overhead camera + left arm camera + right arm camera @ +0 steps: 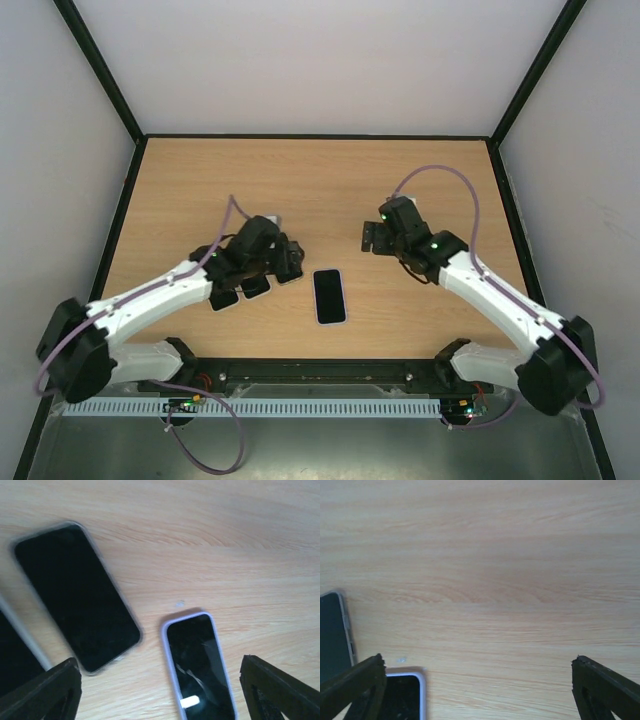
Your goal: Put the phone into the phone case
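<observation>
Both spread, left claw [159, 680] and right claw [479, 685] hover over desk [300, 180]; phone [75, 595] lies in case [200, 667], apparently seated.

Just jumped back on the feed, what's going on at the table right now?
Both arms hover over the wooden table with nothing in hand. The left gripper hangs open above a bare black phone and, beside it, the lilac-rimmed case. The right gripper is open too, over bare wood beside the case. The case shows a dark glossy face, so a phone may already sit in it; I cannot tell for sure.
</observation>
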